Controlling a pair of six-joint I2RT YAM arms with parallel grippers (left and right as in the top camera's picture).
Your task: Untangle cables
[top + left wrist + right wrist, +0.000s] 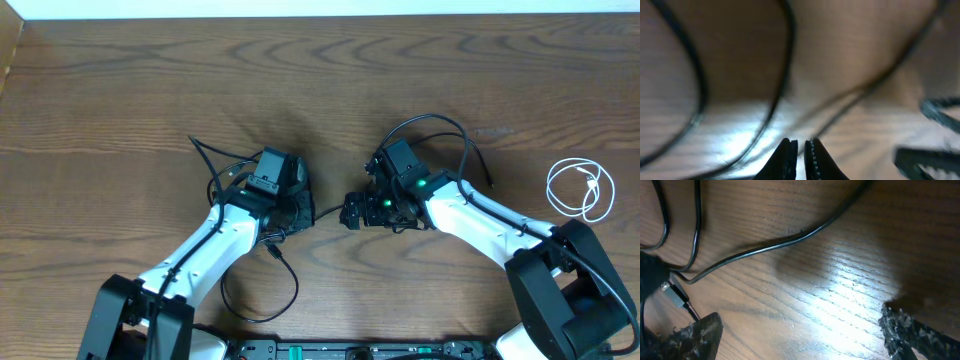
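A thin black cable (328, 213) runs across the wood between my two grippers. More black cable loops by the left arm (207, 160) and in front of it (262, 300), and another arcs behind the right gripper (432, 122). The white cable (580, 190) lies coiled at the far right, apart from the rest. My left gripper (296, 212) (801, 146) is shut to a narrow slit with nothing seen in it; blurred black cables (785, 75) lie just beyond its tips. My right gripper (356, 212) (805, 335) is wide open and empty over bare wood, with a black cable (785, 242) and a small plug (674, 295) beyond it.
The wooden table (320, 80) stretches back to a pale strip along its far edge. The thick black cords of the arms hang near both wrists. The arm bases stand at the front edge.
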